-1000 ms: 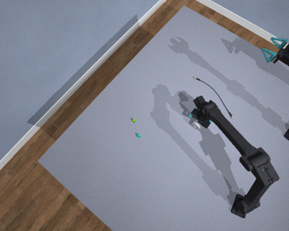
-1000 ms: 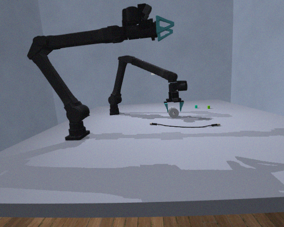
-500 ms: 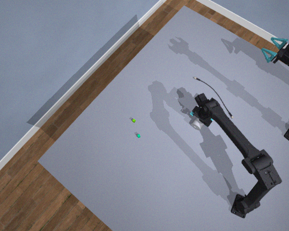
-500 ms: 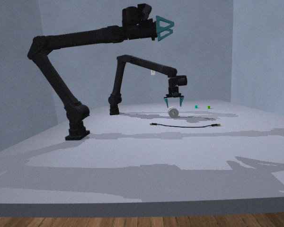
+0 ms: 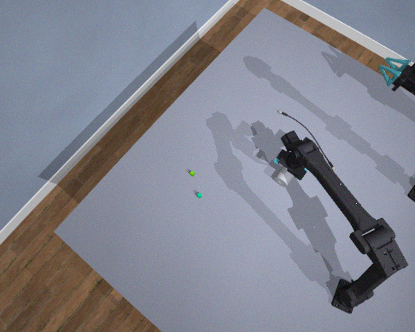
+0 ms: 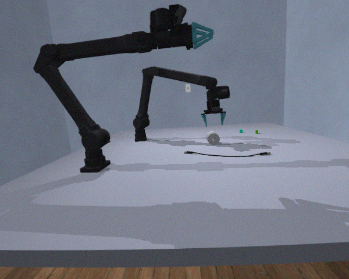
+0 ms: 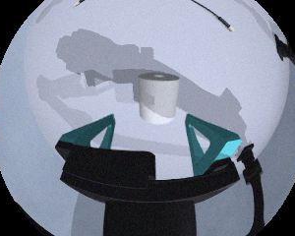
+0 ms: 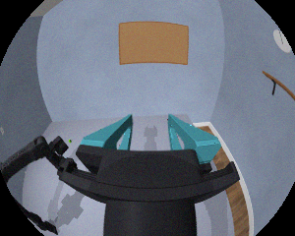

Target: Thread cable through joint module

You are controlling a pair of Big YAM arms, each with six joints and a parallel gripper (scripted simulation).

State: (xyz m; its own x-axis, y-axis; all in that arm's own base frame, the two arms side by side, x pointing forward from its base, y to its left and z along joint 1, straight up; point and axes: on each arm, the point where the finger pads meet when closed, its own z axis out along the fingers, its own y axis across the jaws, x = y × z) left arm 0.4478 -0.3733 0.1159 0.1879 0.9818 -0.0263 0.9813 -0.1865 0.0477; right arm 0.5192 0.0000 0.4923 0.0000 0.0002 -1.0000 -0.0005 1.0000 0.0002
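Pale blue walls (image 5: pixel 75 71) (image 6: pixel 244 45) (image 7: pixel 10 98) (image 8: pixel 98 44) and a wooden floor (image 5: pixel 136 107) (image 6: pixel 168 272) (image 8: pixel 241 206) surround your grey table (image 5: pixel 146 214) (image 6: pixel 168 186) (image 7: pixel 226 64) (image 8: pixel 98 197).

Item: module (image 5: pixel 283 177) (image 6: pixel 212 138) (image 7: pixel 158 98). One light-grey cylinder, lying on its side on your table below the left gripper (image 5: pixel 290 165) (image 6: pixel 214 125) (image 7: pixel 150 116); the exterior view gives you one round end with its central hole.

Item: cable (image 5: pixel 309 133) (image 6: pixel 225 156) (image 7: pixel 208 9). One, black, with a pale tip at either end, lying in a shallow curve near the module, wholly outside the shaft. Which end is the plug, you cannot tell at this scale.

Item: left gripper. Pointed down, teal fingers wide apart above the module, nothing clasped; you can see air between fingertips and cylinder in the exterior view.

Item: right gripper (image 5: pixel 383 62) (image 6: pixel 213 32) (image 8: pixel 150 116). Raised high and level, well apart from cable and module; its fingers stand partly apart, nothing between them.

Sundries: one green cube (image 5: pixel 191 173) (image 6: pixel 256 131) (image 8: pixel 70 141) and one teal cube (image 5: pixel 199 195) (image 6: pixel 241 131), near each other on your table, away from the cable. On the wall facing the right wrist camera, you have one orange-brown board (image 8: pixel 153 43).
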